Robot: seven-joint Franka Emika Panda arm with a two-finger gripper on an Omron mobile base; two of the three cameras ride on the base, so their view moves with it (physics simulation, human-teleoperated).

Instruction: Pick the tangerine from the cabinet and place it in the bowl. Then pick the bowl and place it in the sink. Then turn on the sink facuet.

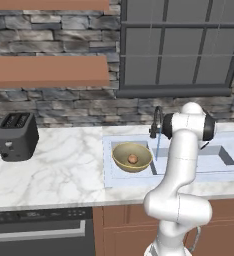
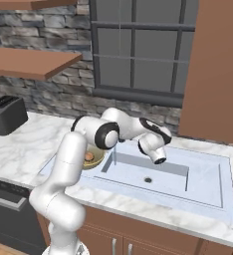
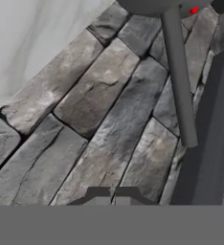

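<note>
Gripper [image 3: 115,195], fingers together and empty, faces the stone wall; the faucet lever [image 3: 180,76] slants down, between five and six o'clock.

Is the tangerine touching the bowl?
Touching. In the left base view the tangerine rests on the inner bottom of the bowl, with no gap under it.

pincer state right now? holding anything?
Pincer: shut, dark tips together, nothing between them; it faces the grey stone wall beside the slim black gooseneck tap.

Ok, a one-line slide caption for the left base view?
Tangerine in the bowl, bowl in the sink, water running from the faucet.
</note>
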